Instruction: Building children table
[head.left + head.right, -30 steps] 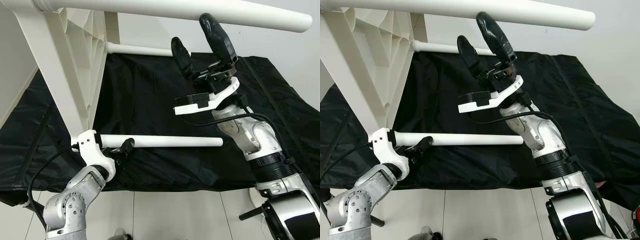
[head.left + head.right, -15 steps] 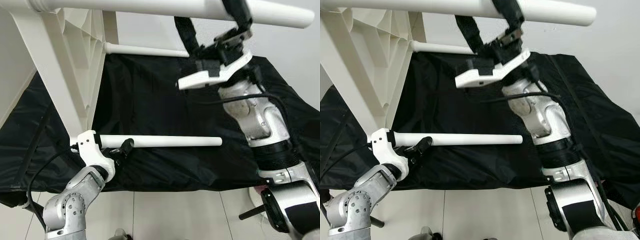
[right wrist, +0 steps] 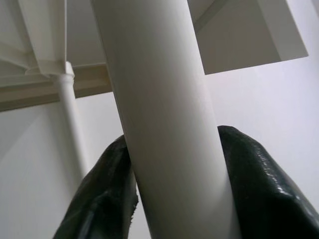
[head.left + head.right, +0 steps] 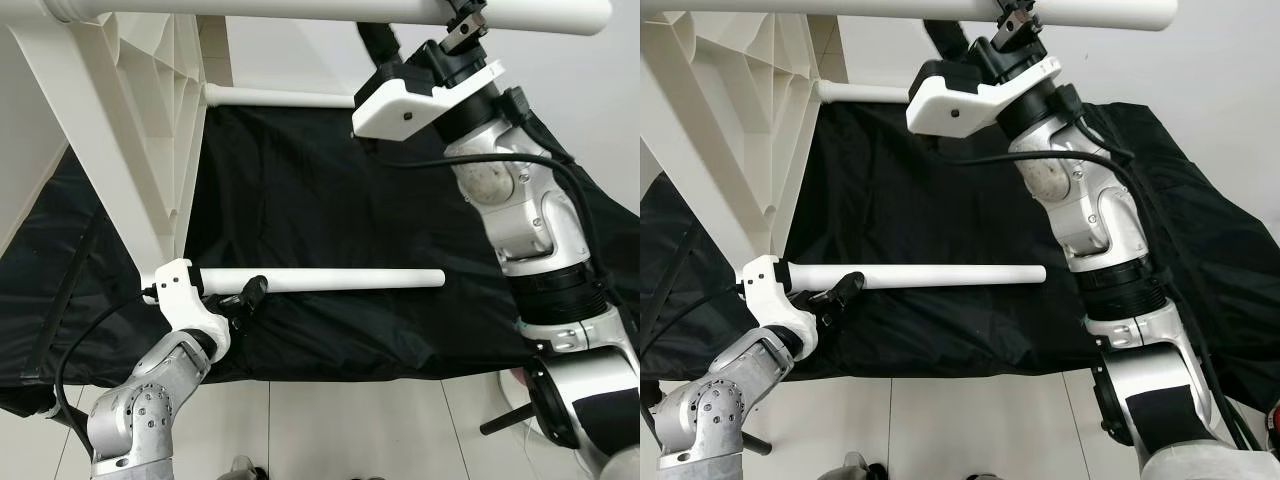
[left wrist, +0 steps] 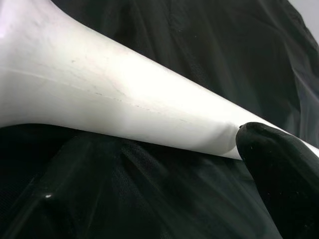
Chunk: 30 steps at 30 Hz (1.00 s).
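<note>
Right tool (image 3: 172,199), at 1 o'clock, is clamped on the upper white table leg (image 4: 300,8), a finger (image 3: 264,189) pressing each side. Left tool (image 4: 245,297), at 8 o'clock, grips the lower white table leg (image 4: 340,279), which lies level above the black cloth (image 4: 330,190). The white ribbed tabletop (image 4: 150,110) stands on edge at 10 o'clock.

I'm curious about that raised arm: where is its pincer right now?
The right pincer is up at the top of the head view, its black fingers closed around the upper table leg, above the black cloth.
</note>
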Available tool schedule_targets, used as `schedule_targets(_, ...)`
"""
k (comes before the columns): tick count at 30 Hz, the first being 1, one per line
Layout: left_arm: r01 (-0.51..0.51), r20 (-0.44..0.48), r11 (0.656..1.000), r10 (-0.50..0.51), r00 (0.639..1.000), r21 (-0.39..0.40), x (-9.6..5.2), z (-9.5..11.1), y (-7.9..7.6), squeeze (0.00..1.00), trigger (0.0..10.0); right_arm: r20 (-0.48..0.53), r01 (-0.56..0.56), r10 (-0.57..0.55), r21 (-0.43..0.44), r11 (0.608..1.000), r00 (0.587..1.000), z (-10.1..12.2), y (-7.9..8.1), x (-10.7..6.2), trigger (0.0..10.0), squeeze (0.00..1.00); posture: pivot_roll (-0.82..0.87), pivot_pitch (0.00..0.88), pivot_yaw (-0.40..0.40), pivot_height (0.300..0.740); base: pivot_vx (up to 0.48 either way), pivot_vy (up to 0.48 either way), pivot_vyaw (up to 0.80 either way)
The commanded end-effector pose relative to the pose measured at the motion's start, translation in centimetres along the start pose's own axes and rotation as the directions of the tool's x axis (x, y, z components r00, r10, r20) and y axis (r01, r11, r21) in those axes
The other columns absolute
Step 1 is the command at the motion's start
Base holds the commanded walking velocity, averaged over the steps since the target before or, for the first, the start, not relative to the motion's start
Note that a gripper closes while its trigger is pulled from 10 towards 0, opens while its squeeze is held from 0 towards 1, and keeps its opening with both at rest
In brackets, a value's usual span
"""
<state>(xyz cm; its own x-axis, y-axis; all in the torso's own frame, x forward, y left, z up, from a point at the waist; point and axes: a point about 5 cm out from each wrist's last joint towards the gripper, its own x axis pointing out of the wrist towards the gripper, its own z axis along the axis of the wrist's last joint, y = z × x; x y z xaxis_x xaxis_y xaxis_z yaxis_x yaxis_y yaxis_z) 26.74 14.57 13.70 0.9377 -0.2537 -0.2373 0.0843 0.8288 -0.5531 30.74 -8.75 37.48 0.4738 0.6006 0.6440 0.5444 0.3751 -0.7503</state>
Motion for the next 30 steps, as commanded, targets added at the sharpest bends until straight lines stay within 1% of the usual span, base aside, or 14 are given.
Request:
schedule_targets(1,-0.099,-0.074,0.995,0.097,0.993,-0.028,0.3,-1.5,0.7,0.0,10.0,-0.034,-0.073,0.074,0.019,0.997,0.997,-0.5,0.6,-0.2,0.0,0.0,0.05,0.123,0.009,0.74,0.0,0.0,0.0)
schedule_targets(6,-0.101,-0.056,0.992,0.097,0.994,-0.075,0.8,-1.2,0.6,0.0,10.0,-0.068,-0.078,0.083,0.067,0.995,0.994,-0.6,0.1,-0.5,0.0,0.0,0.05,0.122,0.005,0.74,0.0,0.0,0.0)
schedule_targets(10,-0.107,-0.055,0.99,0.102,0.993,-0.091,1.2,-1.1,0.5,0.0,10.0,-0.073,-0.109,0.115,0.079,0.991,0.991,-0.4,0.1,-0.6,0.0,0.0,0.04,0.122,0.008,0.74,0.0,0.0,0.0)
schedule_targets(14,-0.117,-0.05,0.988,0.112,0.992,-0.105,1.5,-1.0,0.4,0.0,10.0,-0.081,-0.11,0.118,0.092,0.99,0.99,-0.3,-0.1,-0.7,0.0,0.0,0.04,0.122,0.008,0.74,0.0,0.0,0.0)
schedule_targets(15,-0.14,-0.043,0.98,0.136,0.99,-0.14,1.8,-0.9,0.5,0.0,10.0,-0.096,-0.1,0.11,0.103,0.99,0.989,-0.3,-0.2,-0.9,0.0,0.0,0.03,0.121,0.01,0.74,0.0,0.0,0.0)
schedule_targets(16,-0.14,-0.043,0.98,0.136,0.99,-0.14,1.8,-0.9,0.5,0.0,10.0,-0.096,-0.1,0.11,0.103,0.99,0.989,-0.3,-0.2,-0.9,0.0,0.0,0.03,0.121,0.01,0.74,0.0,0.0,0.0)
schedule_targets(17,-0.157,-0.03,0.97,0.154,0.988,-0.186,2.2,-0.6,0.6,0.0,10.0,-0.118,-0.083,0.096,0.112,0.99,0.988,-0.4,-0.5,-1.1,0.0,0.0,0.03,0.121,0.01,0.74,0.0,0.0,0.0)
schedule_targets(18,-0.157,-0.03,0.97,0.154,0.988,-0.186,2.2,-0.6,0.6,0.0,10.0,-0.118,-0.083,0.096,0.112,0.99,0.988,-0.4,-0.5,-1.1,0.0,0.0,0.03,0.121,0.01,0.74,0.0,0.0,0.0)
schedule_targets(20,-0.171,-0.013,0.953,0.173,0.985,-0.251,2.7,-0.1,0.7,0.0,10.0,-0.156,-0.064,0.082,0.121,0.991,0.984,-0.7,-1.1,-1.4,0.0,0.0,0.02,0.122,0.014,0.74,0.0,0.0,0.0)
schedule_targets(23,-0.165,-0.003,0.952,0.17,0.985,-0.257,2.9,0.3,0.6,0.0,10.0,-0.177,-0.045,0.068,0.126,0.991,0.982,-0.9,-1.6,-1.7,0.0,0.0,0.02,0.122,0.014,0.74,0.0,0.0,0.0)
schedule_targets(24,-0.15,0.011,0.954,0.159,0.987,-0.26,3.2,0.9,0.2,0.0,10.0,-0.216,-0.005,0.033,0.133,0.991,0.976,-1.5,-2.3,-2.2,0.0,0.0,0.02,0.122,0.014,0.74,0.0,0.0,0.0)
schedule_targets(25,-0.131,0.034,0.954,0.145,0.989,-0.27,3.6,1.7,-0.4,0.0,10.0,-0.282,0.077,-0.034,0.143,0.987,0.959,-2.4,-3.6,-3.0,0.0,0.0,0.02,0.122,0.014,0.74,0.0,0.0,0.0)
schedule_targets(26,-0.123,0.039,0.953,0.139,0.99,-0.277,3.7,1.9,-0.6,0.0,10.0,-0.309,0.109,-0.061,0.142,0.984,0.949,-2.8,-4.2,-3.3,0.0,0.0,0.02,0.124,0.017,0.74,0.0,0.0,0.0)
schedule_targets(30,-0.122,0.042,0.952,0.139,0.989,-0.28,3.8,2.0,-0.7,0.0,10.0,-0.325,0.132,-0.079,0.144,0.981,0.942,-3.1,-4.6,-3.6,0.0,0.0,0.01,0.125,0.018,0.74,0.0,0.0,0.0)
